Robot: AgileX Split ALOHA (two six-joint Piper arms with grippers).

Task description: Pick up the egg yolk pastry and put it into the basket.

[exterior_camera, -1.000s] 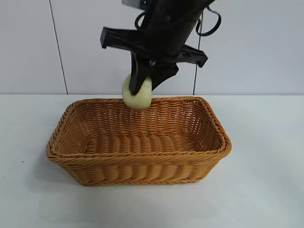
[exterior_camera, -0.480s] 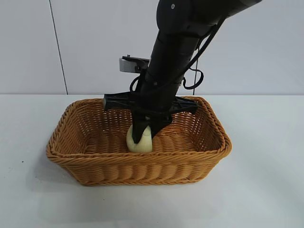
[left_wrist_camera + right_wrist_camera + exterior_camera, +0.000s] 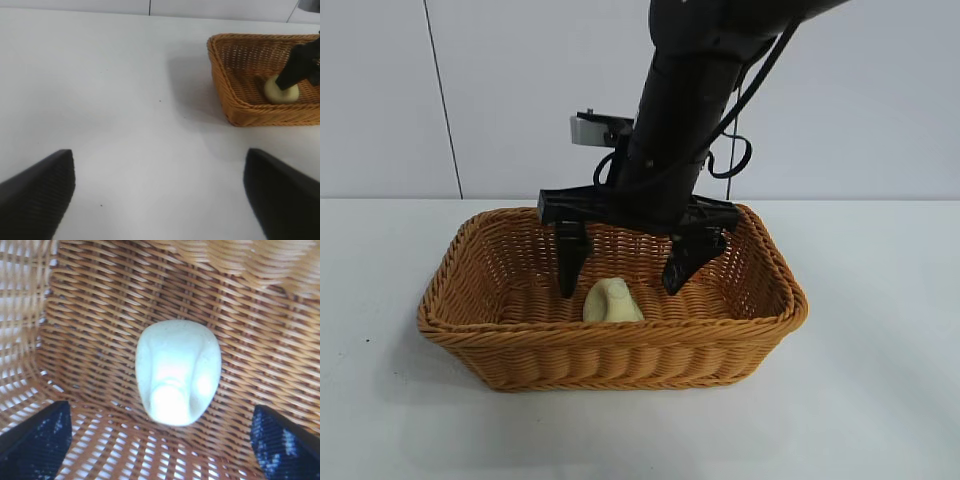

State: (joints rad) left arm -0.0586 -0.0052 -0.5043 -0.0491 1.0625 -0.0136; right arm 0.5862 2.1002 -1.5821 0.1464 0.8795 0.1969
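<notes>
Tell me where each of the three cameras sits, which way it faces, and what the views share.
Exterior view: raised above the white table, angled down, facing the rig; shows the right arm, its right gripper open inside the orange-tan woven wicker basket.
Left wrist view: on the parked left arm, looking across the table; the open left gripper frames the foreground.
Right wrist view: looks steeply down into the basket; dark fingertips at the corners.
Shared: all show the small pale cream-yellow rounded pastry lying free in the basket.

Basket (image 3: 610, 345): near wall hides the lower part of the egg yolk pastry (image 3: 611, 301). In the left wrist view its far end runs off the edge. Right arm's upper part cut off overhead. Left pincer (image 3: 160, 192): only two fingertips visible.
</notes>
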